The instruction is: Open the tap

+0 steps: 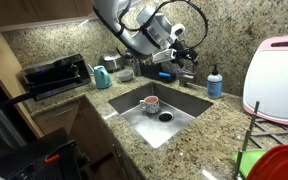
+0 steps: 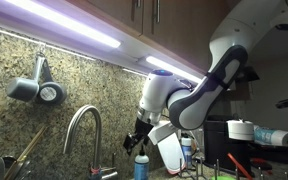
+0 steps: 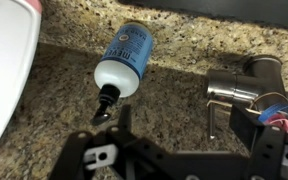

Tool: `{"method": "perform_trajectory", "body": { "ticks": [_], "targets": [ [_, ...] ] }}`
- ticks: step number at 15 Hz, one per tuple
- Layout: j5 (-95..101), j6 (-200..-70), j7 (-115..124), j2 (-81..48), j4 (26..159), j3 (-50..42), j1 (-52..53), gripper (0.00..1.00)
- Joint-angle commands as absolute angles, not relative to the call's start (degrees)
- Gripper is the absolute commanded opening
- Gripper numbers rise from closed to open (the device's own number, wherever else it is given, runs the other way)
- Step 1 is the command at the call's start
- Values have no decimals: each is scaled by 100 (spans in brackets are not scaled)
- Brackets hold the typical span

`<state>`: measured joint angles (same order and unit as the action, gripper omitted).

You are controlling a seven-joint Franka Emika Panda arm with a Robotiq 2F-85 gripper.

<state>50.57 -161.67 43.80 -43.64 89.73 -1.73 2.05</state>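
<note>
gripper [image 3: 189,128] is hovering low over the back edge of the granite counter [image 1: 199,135], behind the sink [image 1: 189,102]. jaws are spreading wide w/ nothing between the pads. the tap [image 3: 246,85] is standing at that back edge, its chrome base lying just inside one finger in wrist view, not touching as far as i can tell. soap bottle [image 3: 124,65] is sitting nr the tap, apart from it, along the same edge.

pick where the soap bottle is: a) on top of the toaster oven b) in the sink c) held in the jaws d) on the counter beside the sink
d: the bottle stands upright on the counter, just outside the sink.
</note>
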Motion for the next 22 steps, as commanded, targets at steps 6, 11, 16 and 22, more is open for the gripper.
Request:
{"method": "perform_trajectory", "body": {
  "ticks": [6,11,16,22],
  "targets": [
    [5057,-16167,4383,-4383,8990,-173,204,100],
    [5391,-16298,4420,-4794,8545,-348,389,100],
    [5555,-16288,4404,-5316,7927,-422,499,100],
    [5699,-16529,5187,-5916,6938,-914,796,100]
  ]
}}
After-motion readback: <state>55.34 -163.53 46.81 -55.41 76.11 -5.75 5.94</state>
